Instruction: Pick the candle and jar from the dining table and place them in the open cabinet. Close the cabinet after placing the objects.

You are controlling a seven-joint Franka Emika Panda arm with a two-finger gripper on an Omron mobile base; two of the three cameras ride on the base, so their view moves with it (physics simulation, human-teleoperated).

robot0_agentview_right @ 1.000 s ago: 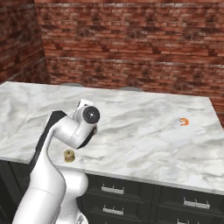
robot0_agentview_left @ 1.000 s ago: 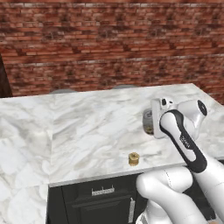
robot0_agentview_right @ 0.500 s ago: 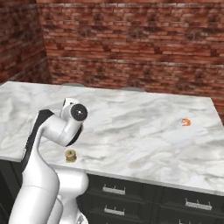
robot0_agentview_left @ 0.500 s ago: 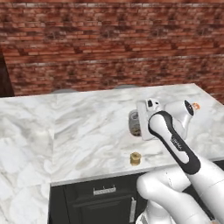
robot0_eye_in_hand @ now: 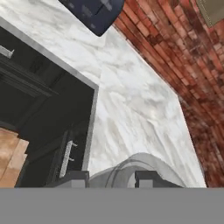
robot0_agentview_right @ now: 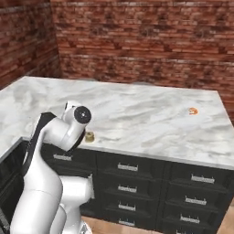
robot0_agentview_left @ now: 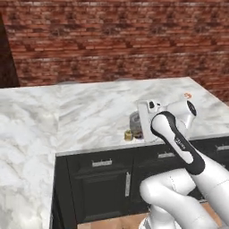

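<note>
While I list outward from the hand, entries run as follows.

Item, gripper (robot0_eye_in_hand: 111, 177): my two dark fingertips (robot0_eye_in_hand: 72, 178) stand one to each side of a grey, rounded, glassy body. The jaws are narrowed on it; I judge this a grip.

Item, the jar (robot0_eye_in_hand: 131, 164): probably the thing between my fingers, though the hand view catches just its curved shoulder, so I hedge. From the left base view it reads as a greyish rounded shape (robot0_agentview_left: 134, 120) just beside my hand, at the near edge of the dining table (robot0_agentview_left: 89, 112). Whether it rests on the marble or is lifted, I cannot tell.

Item, the candle (robot0_agentview_left: 128, 135): tiny, tan, upright on the marble near the front edge, just beside the jar and my hand. Also logged from the right base view (robot0_agentview_right: 89, 136), next to my arm. Untouched by the gripper.

Item, small orange object (robot0_agentview_right: 193, 111): far side of the table, well apart.

Item, black drawer fronts (robot0_agentview_right: 128, 183) below the top; brick wall (robot0_agentview_left: 112, 40) behind.

Progress, by my judgement: early. One thing in hand, none placed. Left to do: carry the jar to the cabinet, fetch the candle, shut the door.
</note>
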